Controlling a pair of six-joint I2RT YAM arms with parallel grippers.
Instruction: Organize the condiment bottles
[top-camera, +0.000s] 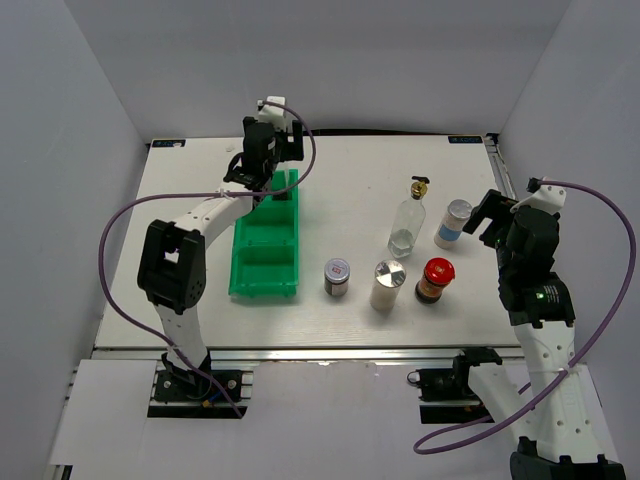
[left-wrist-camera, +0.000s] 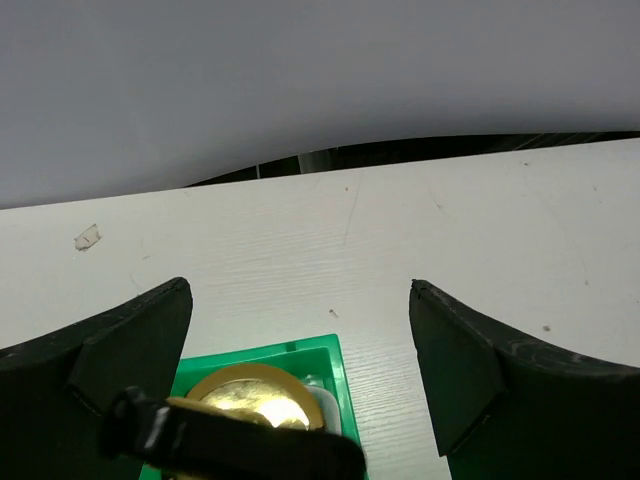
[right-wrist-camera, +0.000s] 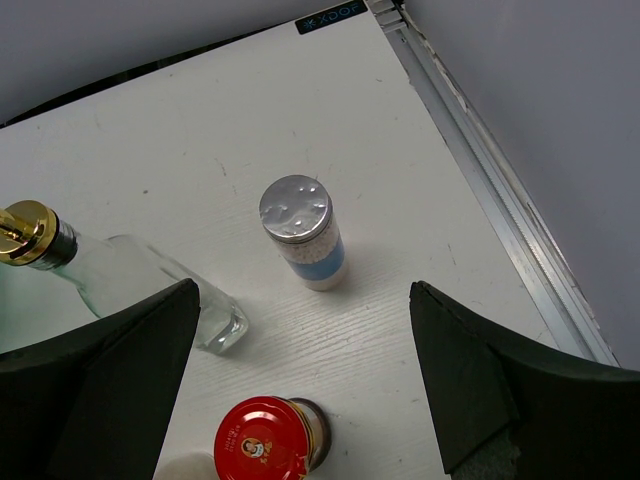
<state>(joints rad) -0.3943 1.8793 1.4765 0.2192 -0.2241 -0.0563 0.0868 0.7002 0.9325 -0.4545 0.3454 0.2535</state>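
Observation:
My left gripper (top-camera: 260, 180) is open above the far compartment of the green bin (top-camera: 266, 262). In the left wrist view, the gold-black spout of a clear glass bottle (left-wrist-camera: 248, 398) stands in that compartment, below and between the wide-apart jaws of the left gripper (left-wrist-camera: 298, 305). The second clear glass bottle (top-camera: 408, 222), the blue-labelled white jar (top-camera: 452, 222), the dark silver-lidded jar (top-camera: 337, 277), the white shaker (top-camera: 388, 285) and the red-lidded brown jar (top-camera: 435, 280) stand on the table. My right gripper (top-camera: 490, 217) is open and empty, just right of the blue-labelled jar (right-wrist-camera: 302, 235).
The bin's middle and near compartments hold nothing. The table's raised metal rail (right-wrist-camera: 500, 190) runs close on the right of the right gripper. White walls enclose the table at the back and sides.

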